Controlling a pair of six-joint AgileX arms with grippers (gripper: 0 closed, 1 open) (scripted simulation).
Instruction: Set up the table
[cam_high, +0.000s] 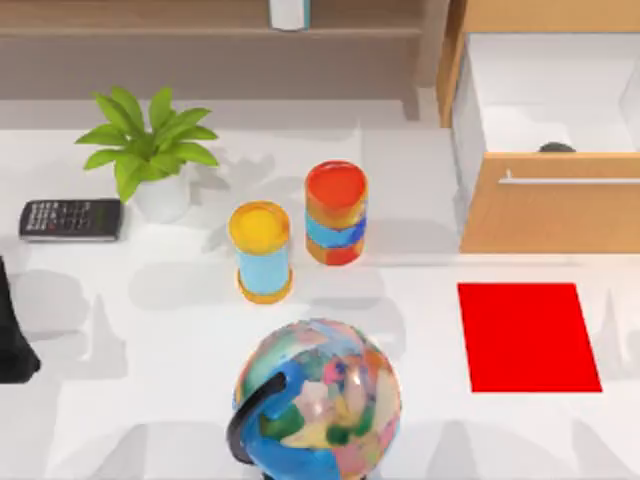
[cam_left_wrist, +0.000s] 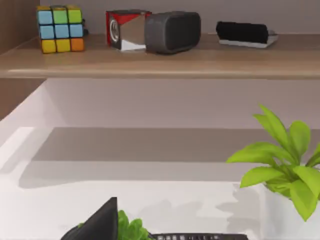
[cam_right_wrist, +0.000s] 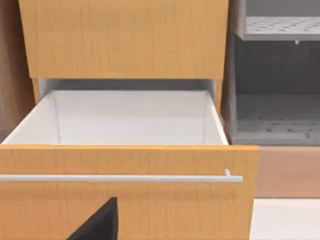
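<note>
Top: table (cam_high: 130, 330) spans view; red mat (cam_high: 527, 336) bare, near right; two cups (cam_high: 262, 251), globe (cam_high: 318, 398) mid; drawer (cam_high: 550, 130) open far right | Left wrist: plant (cam_left_wrist: 282, 160), shelf (cam_left_wrist: 160, 60) noted; grip state cannot be told | Right wrist: drawer faced; grip unknown | Progress: judged barely begun, nothing placed.

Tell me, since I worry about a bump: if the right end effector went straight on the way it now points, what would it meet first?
Most likely the front panel of the open wooden drawer, around its metal handle bar. The right wrist view looks squarely at that panel, though the depth is unclear.
</note>
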